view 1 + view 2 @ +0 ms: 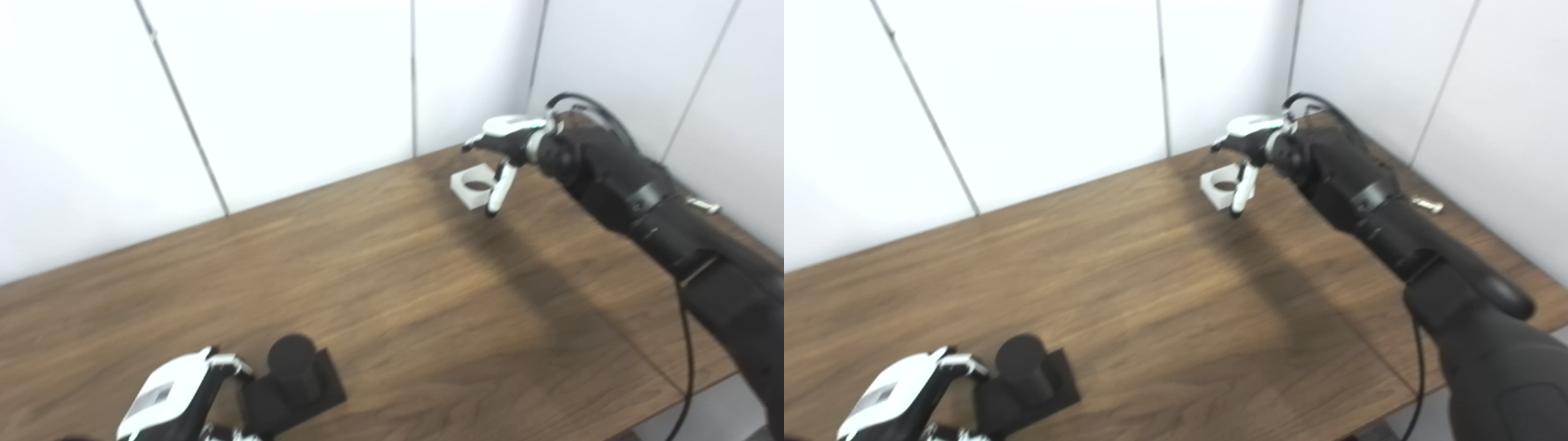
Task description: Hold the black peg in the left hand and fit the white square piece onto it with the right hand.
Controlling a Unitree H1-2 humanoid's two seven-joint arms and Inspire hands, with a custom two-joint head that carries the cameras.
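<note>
- Black peg [293, 367] on its base at the surface's near edge; my left hand [177, 401] grips the base to steady it.
- White square piece [471, 187] near the far right corner; my right hand [505, 150] hovers over it with fingers spread, nothing held.

Upright black peg [293, 367] near edge; white square piece [470, 187] far corner.

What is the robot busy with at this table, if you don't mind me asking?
It is preparing a peg-fitting job. The left robot hand is at the black peg near the table's front edge, fingers against its base. The right robot hand reaches over the white square piece far across; neither part looks lifted.
</note>
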